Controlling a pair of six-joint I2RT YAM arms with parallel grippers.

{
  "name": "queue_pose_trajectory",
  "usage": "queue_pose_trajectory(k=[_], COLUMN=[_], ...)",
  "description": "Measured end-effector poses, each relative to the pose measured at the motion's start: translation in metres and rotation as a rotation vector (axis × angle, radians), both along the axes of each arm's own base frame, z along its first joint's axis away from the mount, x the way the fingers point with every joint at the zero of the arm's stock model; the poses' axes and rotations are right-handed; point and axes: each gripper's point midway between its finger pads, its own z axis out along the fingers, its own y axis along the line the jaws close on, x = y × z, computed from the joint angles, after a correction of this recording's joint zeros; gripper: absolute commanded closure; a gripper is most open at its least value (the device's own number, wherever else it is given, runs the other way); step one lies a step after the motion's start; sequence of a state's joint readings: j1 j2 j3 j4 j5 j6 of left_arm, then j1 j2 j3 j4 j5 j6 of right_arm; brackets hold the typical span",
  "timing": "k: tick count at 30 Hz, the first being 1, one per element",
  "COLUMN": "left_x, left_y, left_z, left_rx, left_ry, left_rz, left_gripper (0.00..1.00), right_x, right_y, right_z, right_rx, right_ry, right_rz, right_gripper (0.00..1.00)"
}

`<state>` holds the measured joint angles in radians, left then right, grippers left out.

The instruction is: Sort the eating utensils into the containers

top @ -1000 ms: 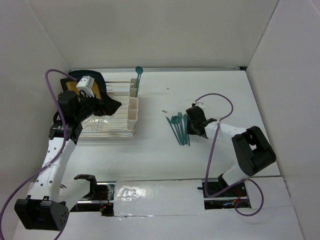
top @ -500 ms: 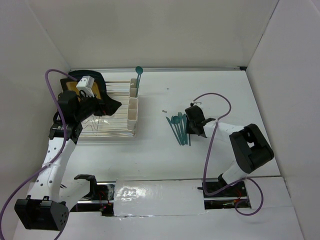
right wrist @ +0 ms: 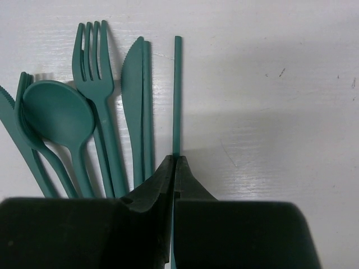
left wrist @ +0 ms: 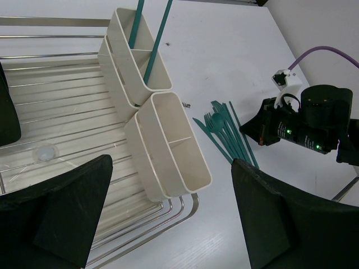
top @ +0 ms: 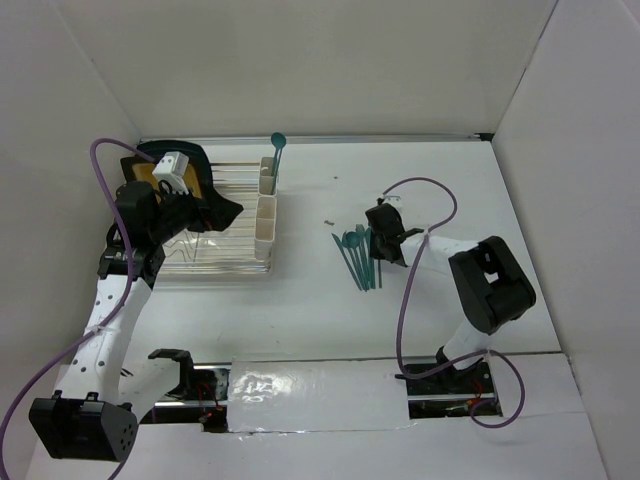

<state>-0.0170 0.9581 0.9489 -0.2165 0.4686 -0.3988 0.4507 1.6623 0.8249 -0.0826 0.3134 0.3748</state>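
A: On the left gripper (top: 222, 212) first: gripping anything?

B: Nothing. Spread as wide as can be, hanging above the metal wire dish rack (left wrist: 56, 106). Just ahead of its fingers, two tall cream-white rectangular plastic containers (left wrist: 193, 147), open tops up, probably for dropping handles straight in. In the farther one, two slim teal-green handles (left wrist: 159, 39) standing, leaning outward.

A: Why parked there?

B: Likely keeping out of the way with the cups in view. Only a guess.

A: And over at the right gripper (right wrist: 174, 163)?

B: Closed tight on a thin teal-green plastic stick (right wrist: 176, 95), pinched near its middle, low over the white table (right wrist: 269, 112). Left of the tips, close beside: a teal-green plastic knife (right wrist: 133, 95), then a fork (right wrist: 95, 67), then a round-bowled spoon (right wrist: 56, 115), with more tucked under. Fanned side by side, handy for taking an outermost piece alone, which seems the reason for choosing the stick.

A: Any brand, label, lettering?

B: None legible anywhere. Only small green lights (left wrist: 288, 131) on the right arm (left wrist: 328, 109), seen from the left wrist.
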Motion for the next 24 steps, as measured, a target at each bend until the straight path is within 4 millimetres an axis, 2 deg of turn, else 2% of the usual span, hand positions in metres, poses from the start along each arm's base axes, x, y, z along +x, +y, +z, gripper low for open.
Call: queue_pose_trajectory(k=[5, 7, 9, 16, 20, 24], left_x=[0.000, 0.000, 0.000, 0.000, 0.000, 0.000], left_y=[0.000, 0.000, 0.000, 0.000, 0.000, 0.000], left_z=[0.000, 0.000, 0.000, 0.000, 0.000, 0.000], left_rx=[0.000, 0.000, 0.000, 0.000, 0.000, 0.000], left_ry=[0.000, 0.000, 0.000, 0.000, 0.000, 0.000], left_rz=[0.000, 0.000, 0.000, 0.000, 0.000, 0.000], left_gripper=[0.00, 0.00, 0.00, 0.00, 0.00, 0.00], right_x=[-0.006, -0.011, -0.009, 0.015, 0.002, -0.013], right_y=[0.000, 0.001, 0.006, 0.035, 0.063, 0.085], right_z=[0.004, 0.016, 0.047, 0.193, 0.255, 0.305], right_rx=[0.036, 0.078, 0.145, 0.376, 0.495, 0.575], right_ry=[0.008, -0.005, -0.072, -0.414, -0.588, -0.747], right_rz=[0.027, 0.052, 0.083, 0.252, 0.462, 0.634], right_gripper=[1.00, 1.00, 1.00, 1.00, 1.00, 1.00])
